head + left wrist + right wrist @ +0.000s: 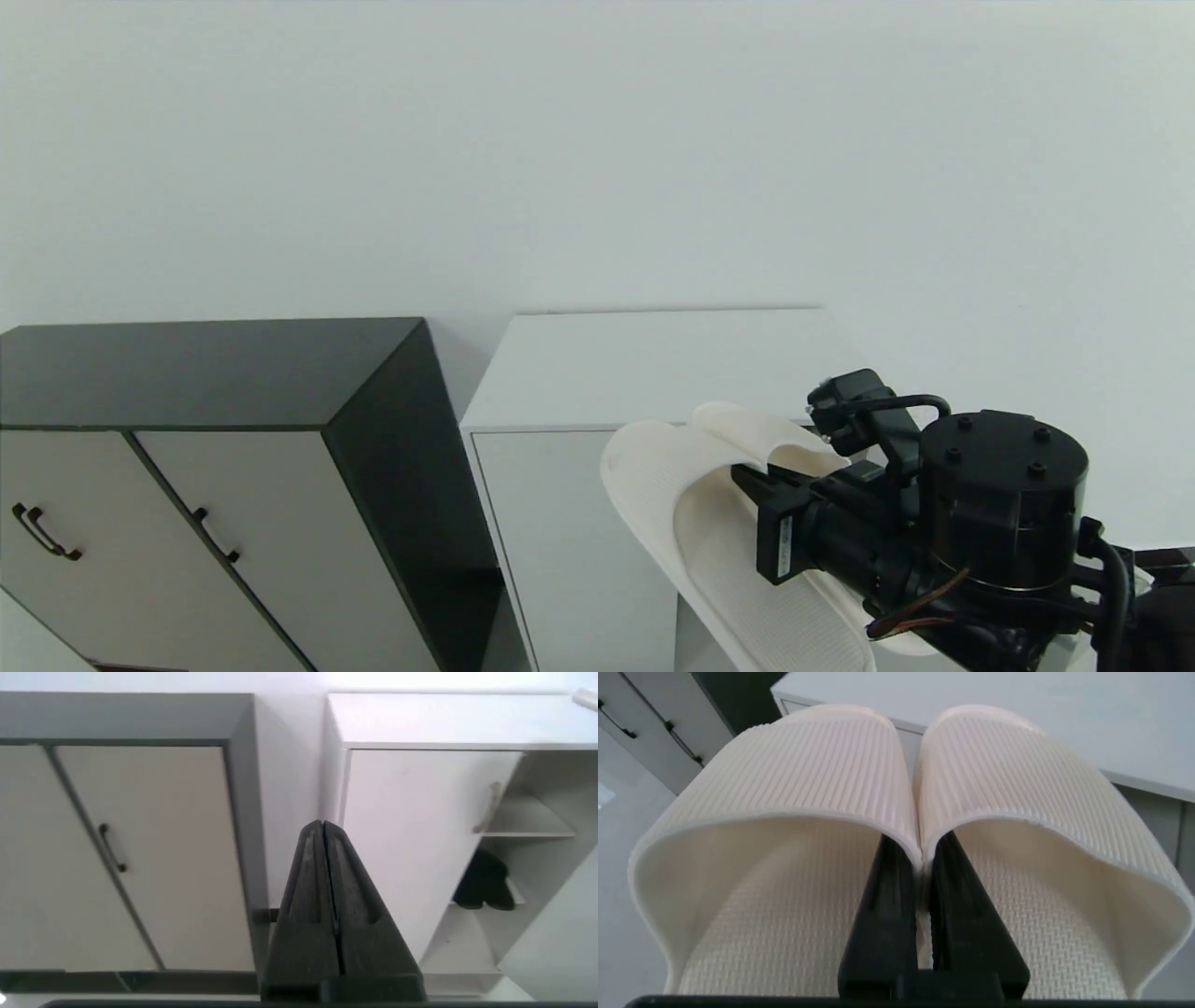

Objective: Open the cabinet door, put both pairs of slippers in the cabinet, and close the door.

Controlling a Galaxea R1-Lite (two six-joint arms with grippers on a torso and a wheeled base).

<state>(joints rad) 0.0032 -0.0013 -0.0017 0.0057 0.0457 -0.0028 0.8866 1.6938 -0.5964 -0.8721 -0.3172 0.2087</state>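
My right gripper [749,478] is shut on a pair of cream ribbed slippers [667,495], held up in front of the white cabinet [653,364]. Its fingers [887,905] pinch the two inner strap edges of the cream slippers [813,775] together. In the left wrist view the white cabinet [411,831] has its left door closed, with a handle [488,807], and its right side open onto shelves [528,821]. A dark pair of slippers [486,882] sits on a lower shelf. My left gripper [323,833] is shut with nothing in it, facing the gap between the two cabinets.
A black cabinet [205,373] with two beige doors and dark handles [45,532] stands close to the left of the white one. A plain white wall rises behind both.
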